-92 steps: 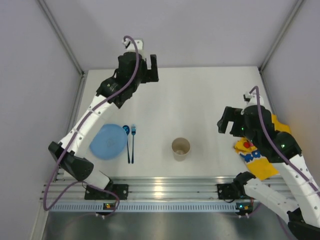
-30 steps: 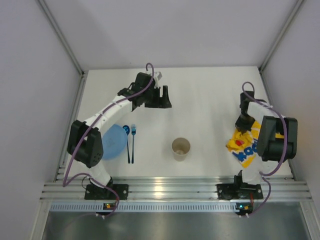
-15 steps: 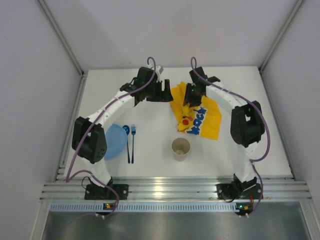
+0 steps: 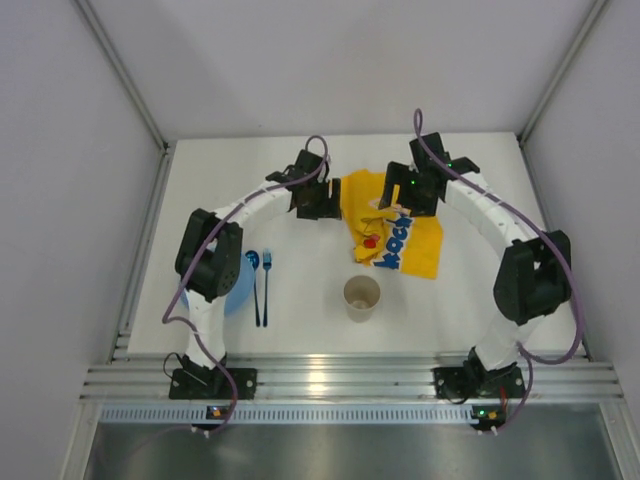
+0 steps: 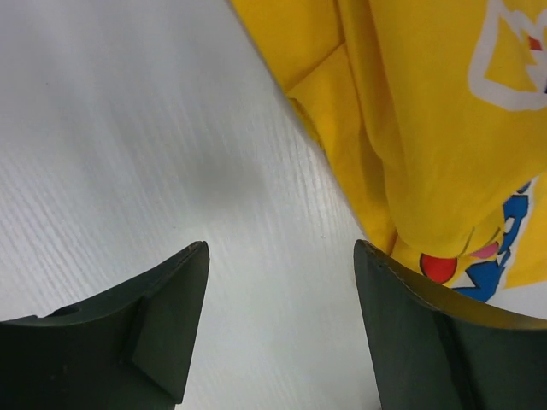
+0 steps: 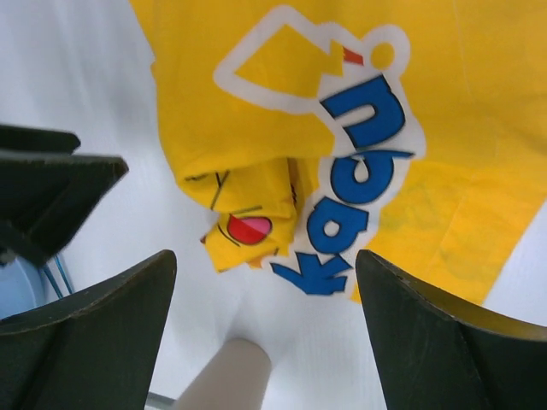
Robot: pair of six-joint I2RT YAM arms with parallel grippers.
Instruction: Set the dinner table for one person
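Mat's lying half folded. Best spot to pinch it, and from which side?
Pinch the doubled-over left edge of the mat, coming in low from the left with the left gripper, which hangs open right beside it. That fold bunches up off the table; the mat's right half lies flat, probably leaving little to get a finger under.

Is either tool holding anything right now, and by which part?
Nothing is held. The left tool and the right tool both gape open; the yellow cloth lies crumpled on the white table, gripped by neither.
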